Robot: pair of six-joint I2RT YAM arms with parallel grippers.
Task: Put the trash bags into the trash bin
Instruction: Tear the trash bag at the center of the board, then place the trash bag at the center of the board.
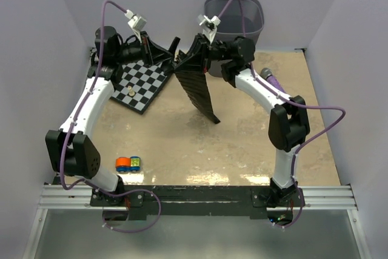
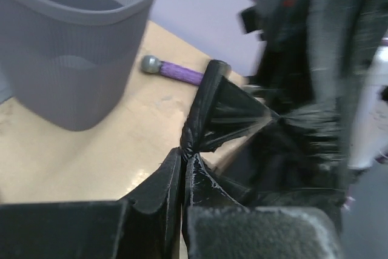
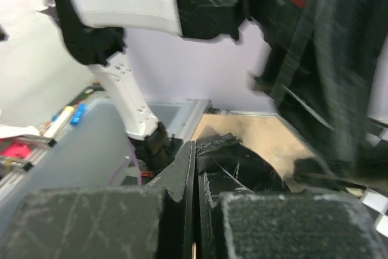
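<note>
From above, the black trash bag point(image 1: 199, 89) hangs limp between both arms over the table point(image 1: 182, 144), near the trash bin point(image 1: 254, 28). Left wrist: the left fingers point(image 2: 159, 195) are clamped on a twisted bunch. Right wrist: the right fingers point(image 3: 180, 189) pinch crinkled folds. It looks light, floppy and slick, so gathered film should grip best.

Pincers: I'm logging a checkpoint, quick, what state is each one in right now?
Left pincer: closed on the thin glossy black plastic trash bag.
Right pincer: closed on the same trash bag.
</note>
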